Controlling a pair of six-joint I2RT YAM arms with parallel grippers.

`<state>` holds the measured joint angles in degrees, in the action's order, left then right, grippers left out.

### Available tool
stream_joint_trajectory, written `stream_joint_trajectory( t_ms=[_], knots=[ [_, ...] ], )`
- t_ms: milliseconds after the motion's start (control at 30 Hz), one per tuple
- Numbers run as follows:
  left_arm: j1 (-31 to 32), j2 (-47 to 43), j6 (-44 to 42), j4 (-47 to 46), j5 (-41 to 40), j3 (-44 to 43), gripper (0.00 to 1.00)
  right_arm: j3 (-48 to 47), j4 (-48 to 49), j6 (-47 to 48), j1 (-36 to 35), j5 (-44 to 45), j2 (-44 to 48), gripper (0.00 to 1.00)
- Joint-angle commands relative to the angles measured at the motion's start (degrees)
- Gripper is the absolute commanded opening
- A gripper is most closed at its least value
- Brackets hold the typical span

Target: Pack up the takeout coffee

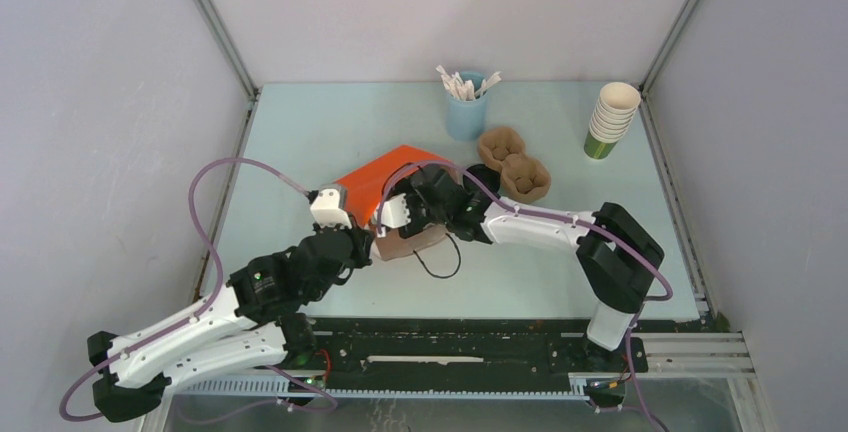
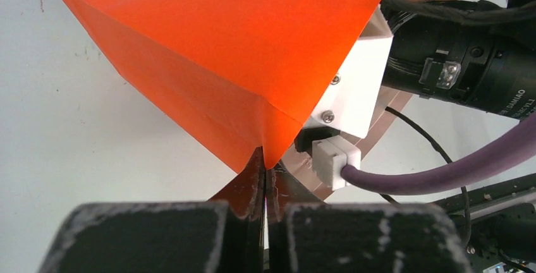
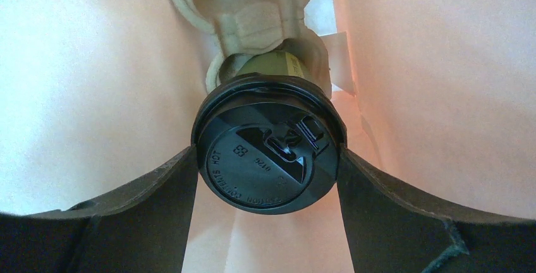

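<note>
**A:** Where is the takeout coffee (image 3: 268,156) relative to the orange bag (image 2: 240,45)?

**B:** Inside it. The right hand (image 3: 267,154) has gone in through the bag's mouth. Its fingers (image 3: 158,203) stand wide, one pressed to each side of the black lid, so I'd call that a grip on the cup.

**A:** And the cup's long axis?

**B:** It runs straight away from that hand. The lid faces the wrist and the green body points deeper into the bag, where its far end meets the pulp carrier (image 3: 253,7).

**A:** The other hand?

**B:** The left hand (image 2: 264,216) is at the bag's near corner, jaws fully closed on a fold of the paper. That looks like it props the mouth open.

**A:** So what does the next move turn on?

**B:** Probably pushing along that axis until the cup seats in a carrier hollow, then letting go and backing out. The bag's walls sit near both fingers, so room is tight sideways. The only free way is back out through the mouth, over the bare surface (image 1: 520,262) beside the bag.
</note>
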<state>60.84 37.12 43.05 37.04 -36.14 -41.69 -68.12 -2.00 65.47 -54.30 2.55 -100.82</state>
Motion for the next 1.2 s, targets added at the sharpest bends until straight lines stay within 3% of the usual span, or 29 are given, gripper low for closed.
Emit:
stream_joint_trajectory(
  t_ms=[0,167,267,1167],
  knots=[
    [0.3,-0.2,0.7,-0.2,1.4,-0.5,0.00,-1.2,-6.2,-6.0,0.2,0.0,3.3,0.74],
    [0.3,-0.4,1.0,0.6,0.8,-0.9,0.00,-1.1,-8.1,-7.4,-0.5,0.2,5.9,0.82],
    [0.3,-0.7,1.3,0.9,0.7,-1.0,0.00,-1.2,-8.5,-7.5,-0.5,-0.4,6.5,0.99],
    [0.3,-1.8,3.3,4.4,4.1,-5.5,0.00,-1.2,-17.1,-17.9,-4.6,5.4,15.2,1.00]
  ],
)
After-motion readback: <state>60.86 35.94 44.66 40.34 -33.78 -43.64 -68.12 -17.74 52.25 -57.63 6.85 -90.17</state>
